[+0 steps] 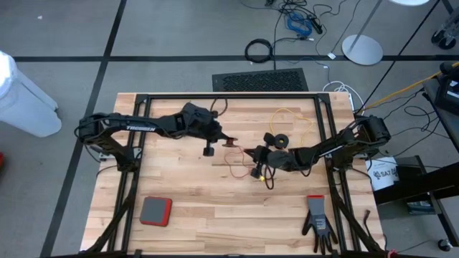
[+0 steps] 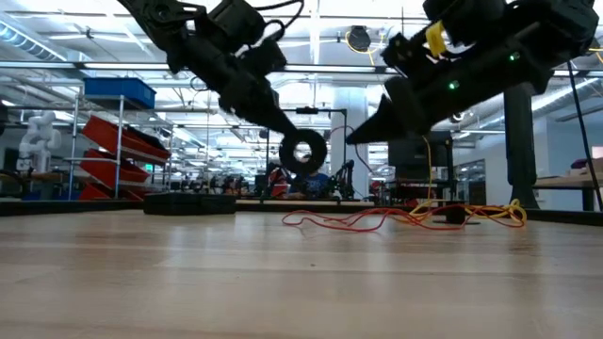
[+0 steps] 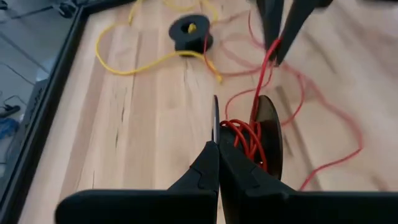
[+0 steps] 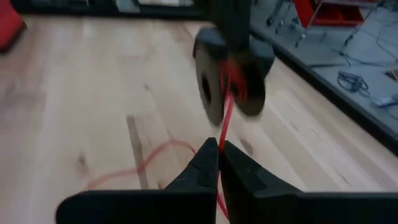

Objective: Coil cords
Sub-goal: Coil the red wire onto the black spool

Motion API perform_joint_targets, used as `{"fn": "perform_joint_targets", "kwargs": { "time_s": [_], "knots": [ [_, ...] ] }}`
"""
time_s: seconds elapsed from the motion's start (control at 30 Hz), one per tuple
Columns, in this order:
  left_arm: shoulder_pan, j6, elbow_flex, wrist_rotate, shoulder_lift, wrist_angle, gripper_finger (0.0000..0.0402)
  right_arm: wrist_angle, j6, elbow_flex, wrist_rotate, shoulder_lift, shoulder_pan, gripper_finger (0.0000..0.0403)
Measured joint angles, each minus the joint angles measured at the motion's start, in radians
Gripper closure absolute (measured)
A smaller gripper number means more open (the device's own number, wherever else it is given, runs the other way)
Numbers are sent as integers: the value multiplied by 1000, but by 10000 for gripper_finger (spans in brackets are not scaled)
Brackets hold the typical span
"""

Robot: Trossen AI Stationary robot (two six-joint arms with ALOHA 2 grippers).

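A robotics lab or workshop: behind the wooden worktable (image 1: 215, 215), well beyond the arms, an open hall runs under ceiling strip lights, with red storage bins (image 2: 113, 160), a blue crate (image 2: 118, 91) and loose floor cables (image 1: 301, 21).

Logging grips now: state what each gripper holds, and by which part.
Left gripper pinches a flange rim of the raised reel. Right gripper pinches the red cord just short of that reel.

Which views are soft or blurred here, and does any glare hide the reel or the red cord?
Right wrist view: the reel and red cord are blurred, and the right gripper is sharper. Left wrist view: reel and cord crisp, far background soft. Low view: bright ceiling lights silhouette both arms. High view: even light, no glare.
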Motion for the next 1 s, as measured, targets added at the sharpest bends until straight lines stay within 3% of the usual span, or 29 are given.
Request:
{"fn": "perform_joint_targets", "kwargs": {
  "time_s": [0.13,0.57,1.0],
  "knots": [
    [-20,20,0,-84,59,59,402,66,-6,1,-1,0,-8,403],
    [-88,15,0,-392,137,471,402,256,-58,1,15,0,-44,403],
    [-132,-48,0,-498,171,739,402,317,-147,1,59,0,-88,403]
  ]
}}
